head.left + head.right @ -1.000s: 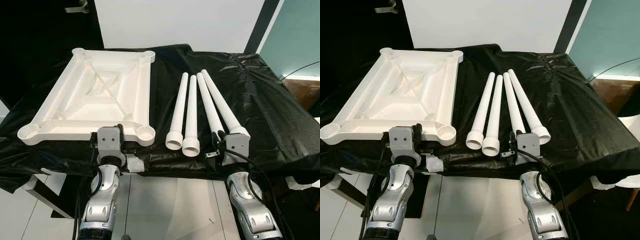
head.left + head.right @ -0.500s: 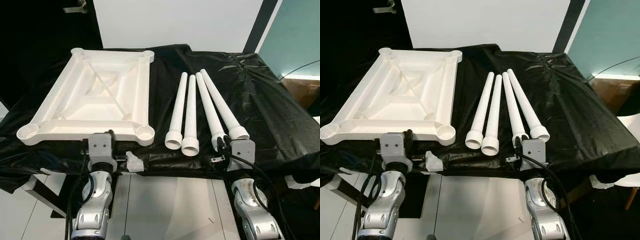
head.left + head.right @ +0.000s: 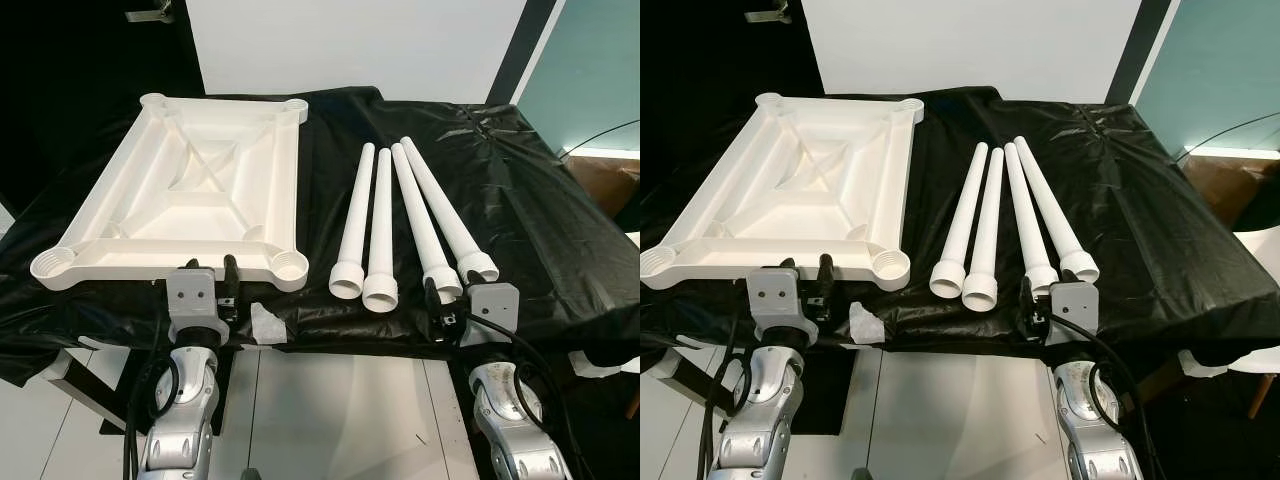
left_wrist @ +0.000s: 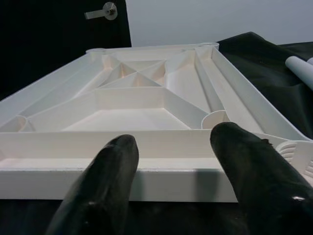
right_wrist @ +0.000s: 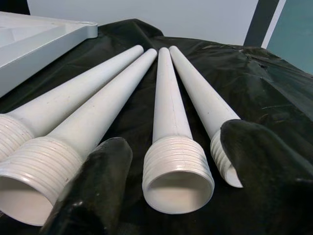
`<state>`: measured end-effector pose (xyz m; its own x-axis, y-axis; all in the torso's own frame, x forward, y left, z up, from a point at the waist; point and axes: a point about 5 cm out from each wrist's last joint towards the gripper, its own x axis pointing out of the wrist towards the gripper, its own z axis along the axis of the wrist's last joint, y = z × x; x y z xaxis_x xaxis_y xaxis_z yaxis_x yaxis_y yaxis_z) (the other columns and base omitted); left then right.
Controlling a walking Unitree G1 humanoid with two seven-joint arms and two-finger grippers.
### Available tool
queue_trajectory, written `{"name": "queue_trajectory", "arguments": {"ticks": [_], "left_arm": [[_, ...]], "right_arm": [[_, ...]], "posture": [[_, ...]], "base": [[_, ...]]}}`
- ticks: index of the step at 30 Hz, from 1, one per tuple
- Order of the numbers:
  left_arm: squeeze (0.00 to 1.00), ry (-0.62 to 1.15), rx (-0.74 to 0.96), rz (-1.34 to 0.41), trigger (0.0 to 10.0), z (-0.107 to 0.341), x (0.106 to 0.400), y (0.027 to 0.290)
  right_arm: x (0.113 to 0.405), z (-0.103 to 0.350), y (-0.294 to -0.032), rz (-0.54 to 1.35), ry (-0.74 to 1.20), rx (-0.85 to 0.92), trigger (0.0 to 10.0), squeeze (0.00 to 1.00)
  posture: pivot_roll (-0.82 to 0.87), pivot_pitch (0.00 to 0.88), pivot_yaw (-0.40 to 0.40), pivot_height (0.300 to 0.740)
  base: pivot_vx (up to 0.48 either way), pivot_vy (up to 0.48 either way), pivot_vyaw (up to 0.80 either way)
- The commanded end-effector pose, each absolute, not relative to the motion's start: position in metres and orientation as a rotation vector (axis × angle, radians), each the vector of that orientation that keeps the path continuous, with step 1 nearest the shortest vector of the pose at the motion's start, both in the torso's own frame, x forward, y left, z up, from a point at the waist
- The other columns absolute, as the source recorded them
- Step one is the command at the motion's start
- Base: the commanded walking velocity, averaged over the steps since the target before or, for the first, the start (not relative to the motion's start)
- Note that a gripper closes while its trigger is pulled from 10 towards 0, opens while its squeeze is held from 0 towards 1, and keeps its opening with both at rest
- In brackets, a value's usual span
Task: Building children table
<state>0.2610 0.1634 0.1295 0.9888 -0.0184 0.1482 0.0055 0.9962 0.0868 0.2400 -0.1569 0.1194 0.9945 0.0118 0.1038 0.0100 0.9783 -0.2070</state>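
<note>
A white table top (image 3: pixel 190 200) lies upside down on the left of the black-covered table, with round threaded sockets at its corners. To its right several white legs (image 3: pixel 415 225) lie side by side, threaded ends toward me. My left gripper (image 3: pixel 208 275) stands open just in front of the top's near rim (image 4: pixel 146 169), both fingers apart from it. My right gripper (image 3: pixel 455 292) is open at the near ends of the two right-hand legs. In the right wrist view one leg's threaded end (image 5: pixel 177 171) sits between the fingers, untouched.
A black plastic sheet (image 3: pixel 530 200) covers the whole table and hangs over its front edge. A crumpled white scrap (image 3: pixel 265 322) sits on that edge. A dark door with a handle (image 4: pixel 105 11) stands at the back left, and pale floor lies below.
Both arms have kept about the same height at the table's front edge. The left gripper shifted left, the right one slightly right. Nothing on the table moved.
</note>
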Motion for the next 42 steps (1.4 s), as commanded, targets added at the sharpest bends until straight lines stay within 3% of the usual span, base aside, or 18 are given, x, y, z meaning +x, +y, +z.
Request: {"name": "queue_trajectory", "arguments": {"ticks": [1, 13, 14, 16, 17, 24, 30, 35, 42], "left_arm": [[1.0, -0.146, 0.077, -0.016, 10.0, 0.127, 0.259, 0.16], [1.0, -0.138, 0.075, -0.027, 10.0, 0.125, 0.258, 0.156], [0.91, -0.132, 0.079, -0.034, 10.0, 0.124, 0.259, 0.155], [0.91, -0.129, 0.081, -0.038, 10.0, 0.124, 0.26, 0.154], [0.0, -0.126, 0.084, -0.039, 10.0, 0.123, 0.261, 0.153], [0.0, -0.121, 0.095, -0.037, 10.0, 0.123, 0.264, 0.153], [0.0, -0.119, 0.096, -0.04, 10.0, 0.122, 0.265, 0.151], [0.0, -0.119, 0.099, -0.046, 10.0, 0.122, 0.265, 0.15], [0.0, -0.118, 0.102, -0.042, 10.0, 0.122, 0.265, 0.151]], "right_arm": [[0.24, 0.122, -0.161, -0.007, -0.112, -0.218, 10.0, 1.0], [0.244, 0.125, -0.163, -0.011, -0.116, -0.222, 10.0, 1.0], [0.246, 0.126, -0.164, -0.015, -0.114, -0.222, 10.0, 0.53], [0.248, 0.126, -0.164, -0.017, -0.112, -0.222, 10.0, 0.53], [0.251, 0.128, -0.165, -0.02, -0.114, -0.219, 10.0, 0.0], [0.265, 0.14, -0.172, -0.087, -0.122, -0.202, 10.0, 0.0], [0.276, 0.14, -0.174, -0.119, -0.065, -0.107, 10.0, 0.0], [0.3, 0.15, -0.18, -0.107, 0.036, 0.088, 10.0, 0.0], [0.31, 0.153, -0.184, -0.098, 0.13, 0.158, 10.0, 0.0]], "posture": [[0.01, 0.051, -0.056, 0.74], [0.01, 0.047, -0.06, 0.74], [0.01, 0.045, -0.06, 0.74], [0.01, 0.045, -0.06, 0.74], [0.01, 0.044, -0.06, 0.74], [0.0, 0.039, -0.061, 0.74], [0.0, 0.038, -0.062, 0.74], [0.0, 0.042, -0.056, 0.74], [0.01, 0.044, -0.057, 0.74]], "base": [[0.0, 0.0, 0.0], [0.0, 0.0, 0.0], [0.0, 0.0, 0.0], [0.0, 0.0, 0.0], [0.0, 0.0, 0.0], [0.0, 0.0, 0.0], [0.0, 0.0, 0.0], [0.0, 0.0, 0.0], [0.0, 0.0, 0.0]]}}
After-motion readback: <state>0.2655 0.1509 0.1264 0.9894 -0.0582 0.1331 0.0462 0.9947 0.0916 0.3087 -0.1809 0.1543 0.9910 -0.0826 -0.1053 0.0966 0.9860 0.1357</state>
